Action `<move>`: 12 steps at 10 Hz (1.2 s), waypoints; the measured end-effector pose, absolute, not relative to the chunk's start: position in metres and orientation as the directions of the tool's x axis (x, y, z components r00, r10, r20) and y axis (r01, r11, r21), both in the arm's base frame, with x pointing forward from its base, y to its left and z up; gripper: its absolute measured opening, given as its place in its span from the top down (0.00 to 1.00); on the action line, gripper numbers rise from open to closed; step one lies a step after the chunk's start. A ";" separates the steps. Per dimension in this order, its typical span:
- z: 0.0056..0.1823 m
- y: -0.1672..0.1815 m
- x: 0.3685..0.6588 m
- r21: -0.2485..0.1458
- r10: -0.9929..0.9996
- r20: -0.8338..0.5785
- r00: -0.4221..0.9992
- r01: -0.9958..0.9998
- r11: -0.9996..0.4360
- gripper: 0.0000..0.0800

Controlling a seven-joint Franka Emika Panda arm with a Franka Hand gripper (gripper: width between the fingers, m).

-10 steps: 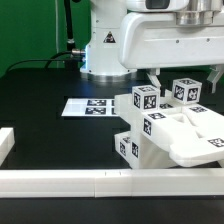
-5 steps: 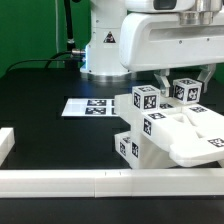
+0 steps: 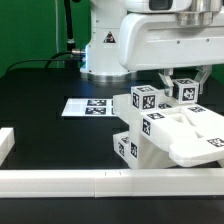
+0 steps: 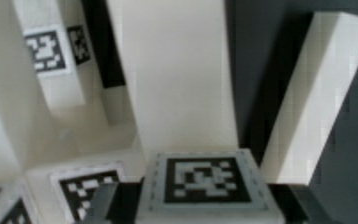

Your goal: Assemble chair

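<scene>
**Gripper clamps a small tagged cube at the back of the half-built chair**

The Panda arm's gripper (image 3: 186, 80) hangs over the rear of the partly assembled chair (image 3: 165, 135), its two grey fingers (image 3: 167, 80) pressed together on a small tagged white cube (image 3: 187, 91). In the wrist view the same tagged block (image 4: 201, 180) sits squarely between the jaws, with upright white chair members rising just beyond it. The chair, a cluster of blocky white parts with black-and-white tags, stands on the black table (image 3: 40, 95), directly behind the long low white border rail (image 3: 100, 181) and just beside the marker board (image 3: 88, 106), which lies flat toward the robot's base (image 3: 104, 45).

The step in hand looks to be the fitting of this small cube: the grasp has been made, and the cube sits on top of the chair's rear part. Whether it is already fixed to the chair cannot be told. If it is not, the next move calls for keeping the cube straight while it is pressed or turned home, without nudging the neighbouring tagged parts (image 3: 144, 100) out of place.
</scene>
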State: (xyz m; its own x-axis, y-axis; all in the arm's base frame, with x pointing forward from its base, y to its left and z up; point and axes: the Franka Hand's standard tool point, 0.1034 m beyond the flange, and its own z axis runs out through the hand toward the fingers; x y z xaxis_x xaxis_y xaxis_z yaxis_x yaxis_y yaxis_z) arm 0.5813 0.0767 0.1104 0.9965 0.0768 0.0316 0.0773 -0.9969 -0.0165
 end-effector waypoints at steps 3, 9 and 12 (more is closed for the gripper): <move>0.110 0.079 0.581 -0.048 -0.280 0.028 0.960 -0.279 -0.959 0.67; 0.110 0.084 0.582 -0.060 -0.785 -0.024 0.620 -0.784 -0.617 0.67; 0.109 0.085 0.582 -0.063 -0.777 -0.026 0.629 -0.777 -0.627 0.43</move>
